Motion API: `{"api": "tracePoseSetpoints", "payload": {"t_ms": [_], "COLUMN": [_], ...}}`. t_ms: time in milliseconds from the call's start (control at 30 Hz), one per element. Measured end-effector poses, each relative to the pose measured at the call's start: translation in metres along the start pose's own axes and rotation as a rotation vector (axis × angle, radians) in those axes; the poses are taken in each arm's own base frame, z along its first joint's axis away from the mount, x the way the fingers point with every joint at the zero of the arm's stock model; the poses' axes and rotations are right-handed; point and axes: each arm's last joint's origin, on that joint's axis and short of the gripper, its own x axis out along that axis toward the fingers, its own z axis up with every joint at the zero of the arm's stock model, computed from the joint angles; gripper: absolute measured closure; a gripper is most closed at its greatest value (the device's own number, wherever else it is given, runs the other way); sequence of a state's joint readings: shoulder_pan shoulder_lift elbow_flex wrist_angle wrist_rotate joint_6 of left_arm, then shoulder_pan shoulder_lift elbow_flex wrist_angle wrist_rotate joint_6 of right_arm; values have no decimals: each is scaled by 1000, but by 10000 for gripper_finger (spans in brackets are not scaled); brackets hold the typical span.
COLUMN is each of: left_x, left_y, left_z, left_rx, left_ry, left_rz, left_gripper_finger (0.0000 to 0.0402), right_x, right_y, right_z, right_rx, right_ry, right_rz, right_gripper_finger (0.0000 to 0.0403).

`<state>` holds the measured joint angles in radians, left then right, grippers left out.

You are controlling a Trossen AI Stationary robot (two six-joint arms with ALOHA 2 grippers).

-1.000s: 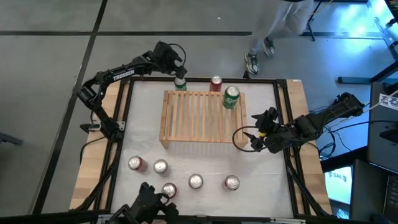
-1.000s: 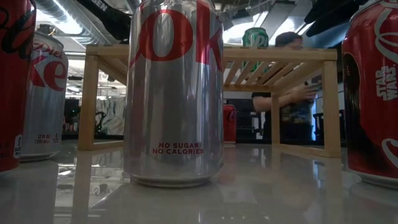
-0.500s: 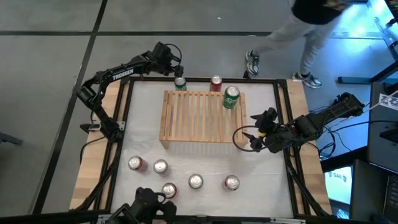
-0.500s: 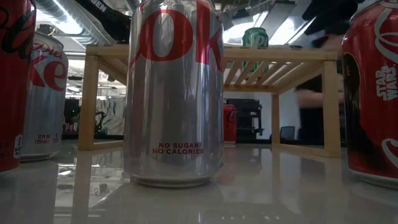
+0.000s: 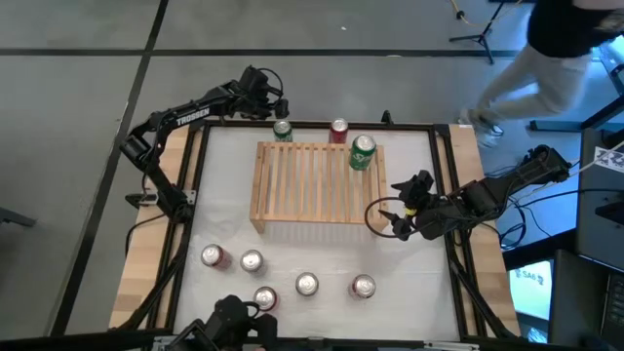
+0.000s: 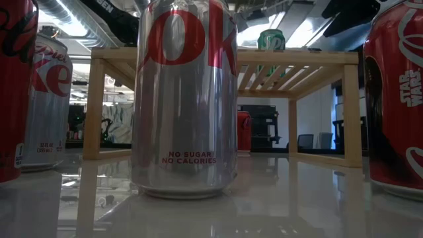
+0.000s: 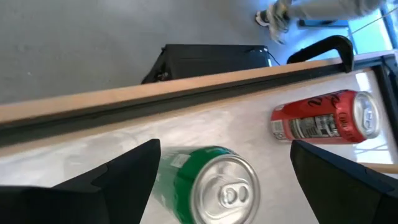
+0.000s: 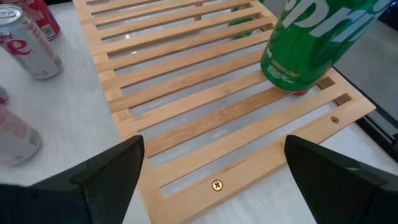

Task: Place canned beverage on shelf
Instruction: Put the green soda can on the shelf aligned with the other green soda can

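Observation:
The light wooden shelf (image 5: pixel 317 183) stands mid-table on its short legs. A green Sprite can (image 5: pixel 363 151) stands upright on its far right corner and also shows in the right wrist view (image 8: pixel 311 37). A second green can (image 5: pixel 283 130) and a red can (image 5: pixel 338 130) stand on the table behind the shelf. My left gripper (image 5: pixel 270 107) is open just beyond the green can (image 7: pixel 211 186), its fingers higher than the can's top, touching nothing. My right gripper (image 5: pixel 398 210) is open and empty at the shelf's right end (image 8: pixel 249 143).
Several red and silver Coke cans stand in a loose row near the table's front edge (image 5: pixel 306 284), (image 5: pixel 213 256), close before the low camera (image 6: pixel 185 99). A black frame (image 5: pixel 195 175) runs round the table. A person walks beyond the far right corner (image 5: pixel 556 49).
The person beyond the table's far edge has walked toward the right. The cans and the shelf have stayed in place.

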<state>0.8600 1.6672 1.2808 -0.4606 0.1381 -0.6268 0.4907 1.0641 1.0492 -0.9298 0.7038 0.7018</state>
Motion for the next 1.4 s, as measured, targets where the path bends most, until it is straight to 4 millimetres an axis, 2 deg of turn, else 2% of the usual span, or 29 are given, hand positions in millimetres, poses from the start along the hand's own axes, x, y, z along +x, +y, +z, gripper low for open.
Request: {"api": "tracePoseSetpoints", "payload": {"t_ms": [333, 433, 600, 767, 1100, 1400], "left_x": [0, -5, -19, -24, 8, 25], "left_y": [0, -1, -14, -20, -6, 2], "left_z": [1, 8, 24, 31, 18, 15], "left_rx": [-34, -56, -31, -18, -45, -57], "left_ry": [-28, -38, -105, -128, 55, 90], "left_rz": [30, 15, -29, -46, 37, 79], "left_gripper_finger": [52, 56, 73, 83, 84, 84], "right_x": [0, 0, 0, 0, 0, 0], "right_y": [0, 0, 0, 0, 0, 0], "right_z": [0, 0, 0, 0, 0, 0], "right_rx": [0, 0, -2, -3, -3, -3], "right_ry": [4, 4, 5, 6, 7, 7], "right_rz": [5, 5, 4, 4, 4, 4], "right_gripper_finger": [21, 21, 21, 21, 21, 21]}}
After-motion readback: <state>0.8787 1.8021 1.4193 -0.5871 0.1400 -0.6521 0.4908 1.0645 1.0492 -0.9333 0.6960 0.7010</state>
